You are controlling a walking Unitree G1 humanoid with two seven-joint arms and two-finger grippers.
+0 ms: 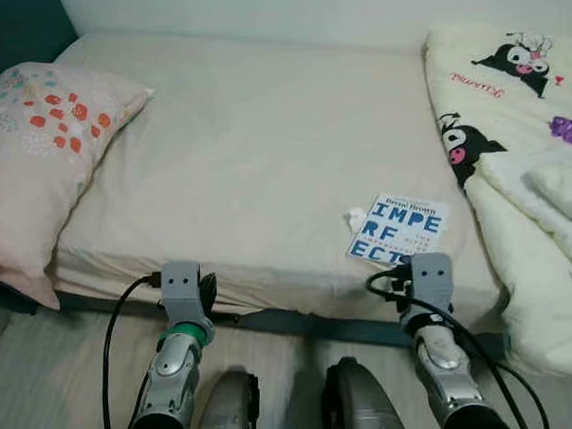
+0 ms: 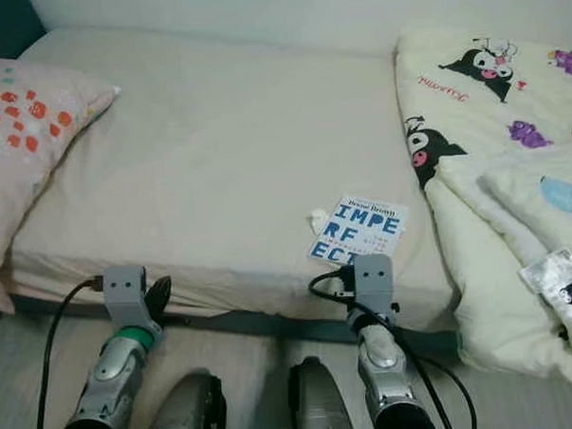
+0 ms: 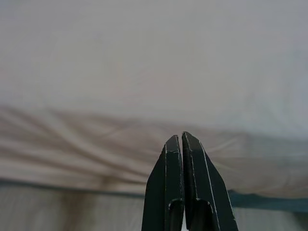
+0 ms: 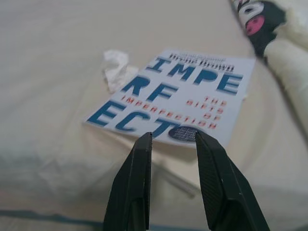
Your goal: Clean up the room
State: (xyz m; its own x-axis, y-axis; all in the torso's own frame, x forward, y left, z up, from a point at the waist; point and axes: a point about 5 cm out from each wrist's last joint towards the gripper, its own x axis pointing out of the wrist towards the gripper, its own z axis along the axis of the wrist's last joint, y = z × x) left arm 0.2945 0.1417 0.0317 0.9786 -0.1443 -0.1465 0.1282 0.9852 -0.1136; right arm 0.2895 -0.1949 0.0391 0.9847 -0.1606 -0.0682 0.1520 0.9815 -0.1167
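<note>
A white book [image 1: 399, 229] with big blue letters lies on the bed's cream sheet [image 1: 264, 149] near the front edge. A crumpled white tissue [image 1: 355, 216] sits at the book's left side. My right gripper [image 4: 171, 139] is open just in front of the book's near edge [image 4: 178, 103], fingers either side of it but apart from it. Its wrist [image 1: 429, 282] is held at the mattress edge. My left gripper [image 3: 182, 139] is shut and empty, pointing at the mattress side, with its wrist [image 1: 181, 293] at the bed's front left.
A floral pillow [image 1: 36, 149] lies at the bed's left end. A cream cartoon-print duvet [image 1: 521, 166] is bunched at the right and hangs over the edge. The wall [image 1: 258, 11] runs behind the bed. The dark bed frame [image 1: 281, 321] edges the striped floor [image 1: 47, 386].
</note>
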